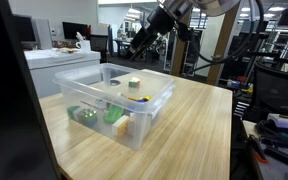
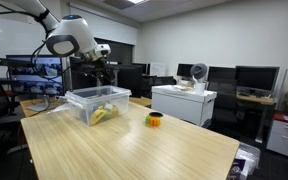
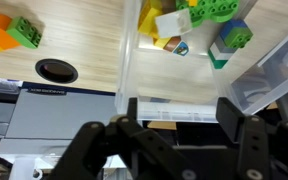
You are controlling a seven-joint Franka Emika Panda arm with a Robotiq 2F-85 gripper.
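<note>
- Hand (image 3: 179, 112), lower centre of wrist view: jaws apart, empty, above the bin (image 3: 127, 50) wall
- Blocks (image 3: 199, 25), upper right, lie inside the bin
- Risk: lowering straight could strike that wall, shoving the bin across the worktop (image 3: 84, 40) towards the loose block (image 3: 12, 32), upper left

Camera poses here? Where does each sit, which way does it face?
Exterior view: close beside the wooden table, facing across it at the clear bin of toy blocks; arm and gripper enter from above.
Exterior view: farther back, off the table's end, facing along it to the bin; the arm reaches over it.
Wrist view: looks down over the bin's wall; open gripper fills the bottom.
Shared: all three show the bin and blocks.
</note>
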